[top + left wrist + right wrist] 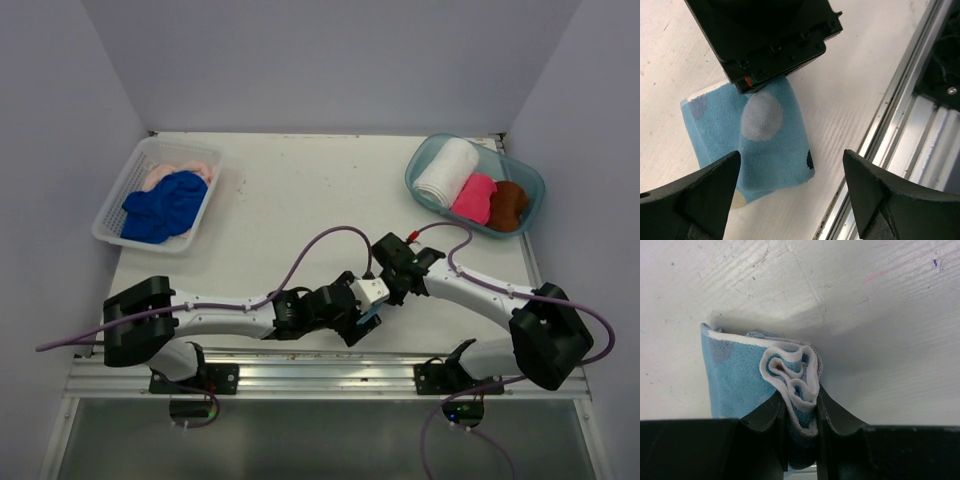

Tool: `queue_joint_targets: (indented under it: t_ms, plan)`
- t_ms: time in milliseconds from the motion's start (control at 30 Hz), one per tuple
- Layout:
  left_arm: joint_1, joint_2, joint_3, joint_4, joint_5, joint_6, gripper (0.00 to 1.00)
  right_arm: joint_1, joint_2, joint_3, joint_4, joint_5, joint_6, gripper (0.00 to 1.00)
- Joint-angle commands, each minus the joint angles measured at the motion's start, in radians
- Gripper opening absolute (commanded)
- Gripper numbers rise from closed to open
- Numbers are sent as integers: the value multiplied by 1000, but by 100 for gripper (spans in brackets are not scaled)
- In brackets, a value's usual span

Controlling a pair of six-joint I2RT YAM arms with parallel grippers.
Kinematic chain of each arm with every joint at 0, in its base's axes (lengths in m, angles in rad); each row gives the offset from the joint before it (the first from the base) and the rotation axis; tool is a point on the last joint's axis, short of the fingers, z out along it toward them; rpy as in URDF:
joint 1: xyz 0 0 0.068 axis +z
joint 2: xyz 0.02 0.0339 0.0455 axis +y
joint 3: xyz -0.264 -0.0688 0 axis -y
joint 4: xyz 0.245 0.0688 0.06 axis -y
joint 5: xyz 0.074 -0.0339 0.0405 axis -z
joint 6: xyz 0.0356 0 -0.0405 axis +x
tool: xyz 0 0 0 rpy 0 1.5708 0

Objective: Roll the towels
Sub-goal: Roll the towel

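The light blue cartoon-print towel (pixel 762 137) lies partly rolled on the table near the front edge; only a small bit of it (pixel 369 318) shows in the top view. My right gripper (pixel 801 402) is shut on the rolled end of this towel (pixel 790 375), whose white-edged layers coil between the jaws. My left gripper (pixel 790 180) is open, its fingers (pixel 705 195) either side of the towel's free end, not touching it. In the top view my left gripper (pixel 357 325) and right gripper (pixel 388 288) meet at the table's front middle.
A white lattice basket (pixel 112 215) at back left holds the royal blue towel (pixel 165 205) and the peach towel (pixel 182 172). A teal tub (pixel 420 165) at back right holds rolled white (pixel 447 172), pink (pixel 474 198) and brown (pixel 508 205) towels. A metal rail (pixel 920 125) runs along the near edge.
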Motion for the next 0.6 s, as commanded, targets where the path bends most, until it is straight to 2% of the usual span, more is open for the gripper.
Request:
queue_joint_targets:
  t_ms: [0,233,567]
  plan:
    - [-27,39,49,33,-120,49,87,-9,2,24,-12,-16,2,0]
    - [-36,128,94,24,-222,49,86,-16,2,15,0,-29,1,0]
    - [-52,165,103,-23,-218,3,84,-33,-1,10,-12,-24,15,0]
